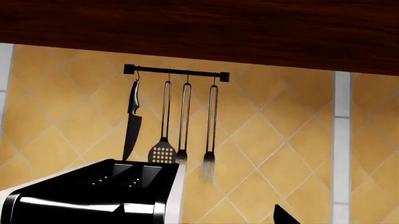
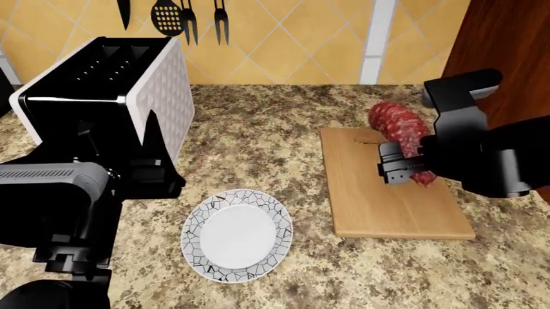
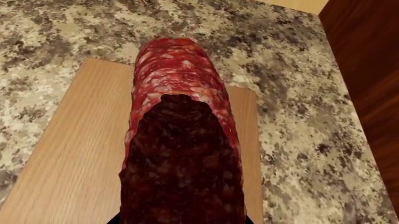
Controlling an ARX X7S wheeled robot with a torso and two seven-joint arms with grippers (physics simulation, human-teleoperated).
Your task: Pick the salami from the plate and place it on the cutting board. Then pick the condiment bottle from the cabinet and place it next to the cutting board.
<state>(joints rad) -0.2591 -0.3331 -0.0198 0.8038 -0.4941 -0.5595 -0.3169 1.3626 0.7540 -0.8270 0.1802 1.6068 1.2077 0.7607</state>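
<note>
Utensils fill my left wrist view: a knife (image 1: 131,122), a slotted spatula (image 1: 162,140) and forks hang from a rail (image 1: 176,72) on the tiled wall, above the black toaster (image 1: 100,191). My left tool's fingertips appear here at the bottom edge, wide apart, so it is released.

Head view shows the plate (image 2: 238,234) bare on the tabletop (image 2: 257,148), in front of my left arm. The salami (image 2: 400,131) is over the far right part of the cutting board (image 2: 378,193), and my right tool (image 2: 404,168) is clenched on its near end. The long axis of the salami runs away from me, along the longer side of the board. Whether it touches the wood, I cannot tell. The condiment bottle is not visible; only the brown cabinet wall (image 2: 507,58) stands at the right.

Right wrist view looks along the salami (image 3: 181,154), with the board (image 3: 81,154) under it on both sides. I judge the next move is to lower it and release.
</note>
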